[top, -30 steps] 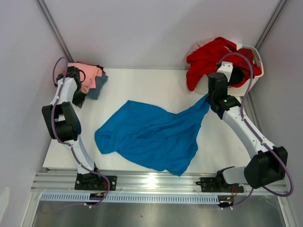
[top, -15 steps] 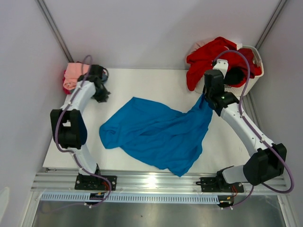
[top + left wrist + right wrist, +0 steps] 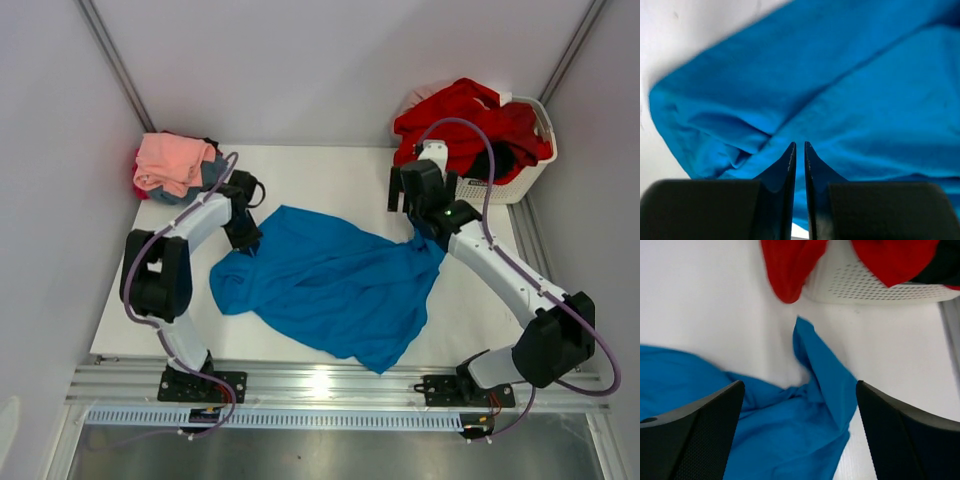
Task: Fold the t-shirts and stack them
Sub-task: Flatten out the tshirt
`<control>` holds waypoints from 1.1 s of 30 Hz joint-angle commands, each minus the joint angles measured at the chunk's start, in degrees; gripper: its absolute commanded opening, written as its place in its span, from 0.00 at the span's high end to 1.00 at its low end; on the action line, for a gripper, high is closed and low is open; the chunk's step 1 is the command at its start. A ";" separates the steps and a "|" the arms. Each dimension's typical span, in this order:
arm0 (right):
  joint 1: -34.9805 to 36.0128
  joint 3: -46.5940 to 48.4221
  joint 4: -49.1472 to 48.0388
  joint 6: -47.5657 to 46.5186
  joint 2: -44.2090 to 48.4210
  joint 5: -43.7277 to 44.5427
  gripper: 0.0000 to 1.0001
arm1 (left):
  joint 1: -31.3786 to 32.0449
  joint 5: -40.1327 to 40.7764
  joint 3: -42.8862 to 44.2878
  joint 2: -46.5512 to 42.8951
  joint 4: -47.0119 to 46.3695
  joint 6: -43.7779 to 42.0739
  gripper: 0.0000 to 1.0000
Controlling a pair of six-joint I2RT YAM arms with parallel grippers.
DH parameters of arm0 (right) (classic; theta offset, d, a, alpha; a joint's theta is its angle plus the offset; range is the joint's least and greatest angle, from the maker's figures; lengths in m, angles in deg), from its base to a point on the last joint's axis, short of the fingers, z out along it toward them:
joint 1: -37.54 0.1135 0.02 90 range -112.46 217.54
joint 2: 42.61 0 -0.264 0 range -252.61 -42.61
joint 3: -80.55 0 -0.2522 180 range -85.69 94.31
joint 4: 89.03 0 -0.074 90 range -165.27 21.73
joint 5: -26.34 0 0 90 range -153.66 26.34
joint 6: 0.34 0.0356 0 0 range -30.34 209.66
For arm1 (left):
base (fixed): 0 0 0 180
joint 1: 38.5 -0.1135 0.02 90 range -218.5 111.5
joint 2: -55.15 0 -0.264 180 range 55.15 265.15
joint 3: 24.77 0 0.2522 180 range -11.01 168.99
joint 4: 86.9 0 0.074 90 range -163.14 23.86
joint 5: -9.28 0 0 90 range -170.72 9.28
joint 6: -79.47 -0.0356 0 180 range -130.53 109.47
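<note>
One bright blue tee (image 3: 330, 285) lies crumpled in the middle of the counter (image 3: 320, 175) in the top view. Its length runs left to right, and its right end tapers toward the white basket (image 3: 520, 185). One red tee (image 3: 450, 115) drapes over that basket, and one salmon pink tee (image 3: 172, 160) tops a slate blue tee (image 3: 207, 178) in the far left corner. The left fingers (image 3: 243, 235) sit at the blue tee's far left edge, the right fingers (image 3: 395, 190) near its right tip. In the left wrist view the fingers (image 3: 780, 200) are parted by a thin slit, gripping nothing, over blue folds (image 3: 850, 90). In the right wrist view the fingers (image 3: 700, 440) are spread wide and empty, and the blue tip (image 3: 815, 360) points at the basket's wall (image 3: 875, 287).
</note>
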 commanded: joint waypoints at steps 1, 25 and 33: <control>4.71 -1.49 -0.27 0.72 3.40 -0.28 0.01 | 3.56 -0.84 -5.05 -7.72 -1.32 2.18 0.85; 33.73 -23.20 6.24 23.23 3.67 -8.71 0.08 | 14.74 -1.54 -19.15 -7.73 -9.41 6.93 0.59; 36.37 -26.19 -0.44 23.66 -3.44 -14.08 0.11 | 14.82 -0.58 -19.41 -7.55 -9.15 7.28 0.59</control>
